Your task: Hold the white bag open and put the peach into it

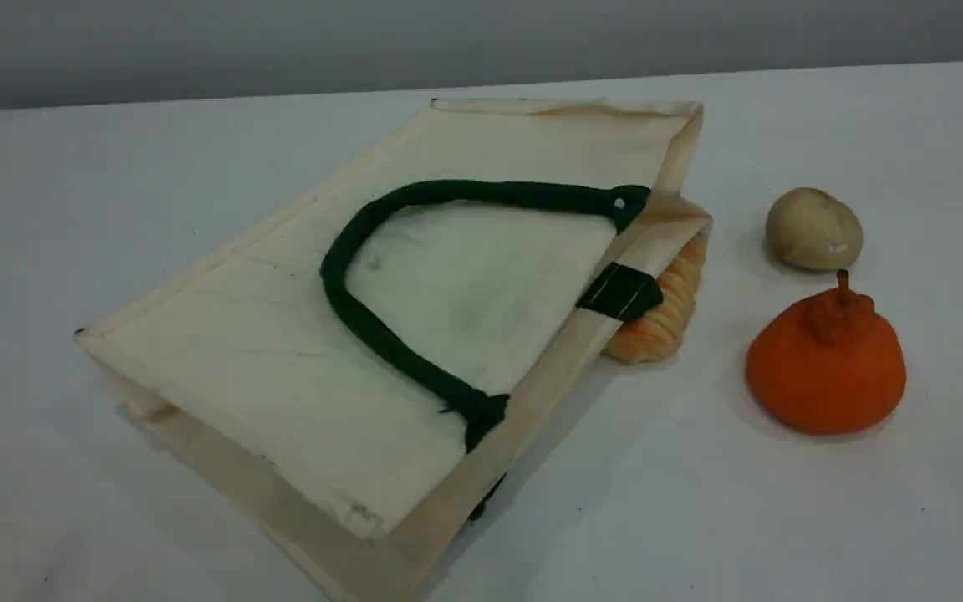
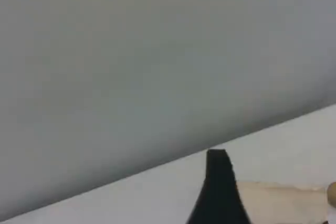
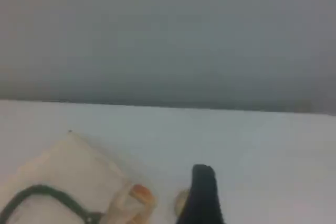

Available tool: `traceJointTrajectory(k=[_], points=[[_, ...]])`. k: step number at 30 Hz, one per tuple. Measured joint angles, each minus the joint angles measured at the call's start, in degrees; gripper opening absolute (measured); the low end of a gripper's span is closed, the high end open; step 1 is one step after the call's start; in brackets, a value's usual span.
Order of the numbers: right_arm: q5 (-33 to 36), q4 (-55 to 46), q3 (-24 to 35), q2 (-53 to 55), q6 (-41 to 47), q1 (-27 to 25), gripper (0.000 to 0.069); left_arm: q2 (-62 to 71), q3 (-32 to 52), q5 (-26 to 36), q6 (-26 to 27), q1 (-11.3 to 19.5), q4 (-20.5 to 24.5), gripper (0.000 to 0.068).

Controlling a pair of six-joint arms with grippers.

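Tote [image 1: 281, 351] flat mid-frame on worktop [image 1: 782, 518], ribbed orange lump [image 1: 665, 318] at its mouth; right pincer [image 3: 202, 195] shut, left pincer [image 2: 218, 187] unclear.

A white table [image 1: 782, 518] is seen bearing the white bag [image 1: 298, 359] laid flat, an orange ribbed object [image 1: 664, 322] at its mouth, a beige lump [image 1: 812, 229] and an orange stemmed fruit [image 1: 826, 368] near its right.

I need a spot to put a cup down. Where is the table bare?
Bare table lies in front of the orange fruit and left of the white bag. It is crowded between the bag's mouth, the beige lump and the orange fruit.
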Motion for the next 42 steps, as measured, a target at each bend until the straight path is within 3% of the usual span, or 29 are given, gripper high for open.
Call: traceJointTrajectory(k=[16, 20, 29, 42], points=[[15.00, -6.10, 0.00, -12.57, 6.58, 0.05, 0.0539, -22.77, 26.78, 0.16, 0.18, 0.00, 0.13, 0.0491], [14.88, -5.82, 0.85, -14.20, 7.11, 0.05, 0.0539, -28.84, 32.57, 0.11, 0.22, 0.00, 0.13, 0.0491], [15.03, -4.88, 11.52, -22.05, 7.23, 0.05, 0.0539, -38.31, 44.55, 0.11, 0.22, 0.00, 0.00, 0.0491], [15.03, -4.67, 30.28, -35.99, 6.61, 0.05, 0.0539, -39.93, 58.04, -0.02, 0.22, 0.00, -0.67, 0.0491]])
